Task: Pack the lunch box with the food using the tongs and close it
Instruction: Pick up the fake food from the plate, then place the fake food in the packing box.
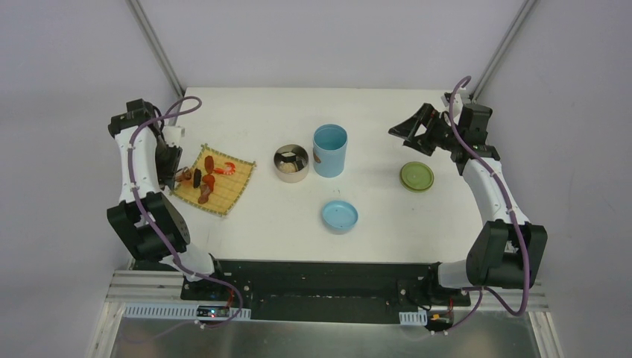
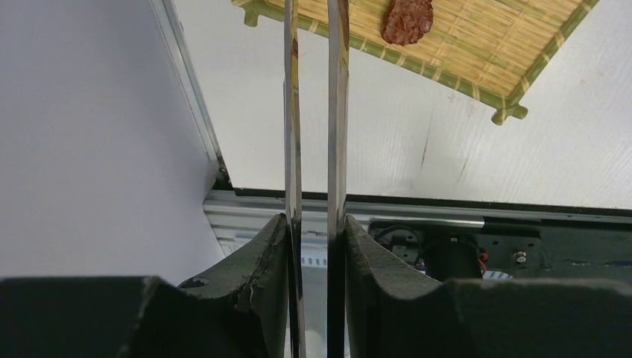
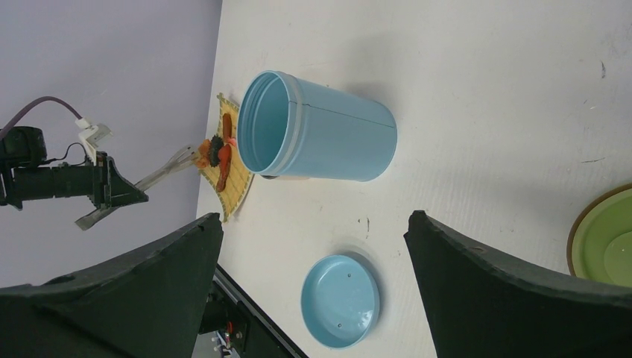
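The left end effector (image 2: 315, 246) is clamped on the tongs (image 2: 337, 112), one pad against the outer face of each thin metal arm. The arms run forward with a narrow gap between them, their far ends over the bamboo mat (image 1: 237, 186) at the left of the worktop (image 1: 373, 112). The food lies there: a red shrimp (image 1: 227, 167), a dark piece, and brown pieces such as the one (image 2: 408, 19) near the mat's edge. The steel bowl (image 1: 291, 177) and the blue cylinder (image 1: 330, 165) stand open mid-worktop, with the blue lid (image 1: 340, 216) and green lid (image 1: 416, 176) lying apart. The right end effector (image 3: 314, 218) hangs wide open, holding nothing.

The tongs look stiff, springy and smooth, so they may twist between the pads. The food pieces seem light and probably slick; pinching each across its narrow middle should hold best.
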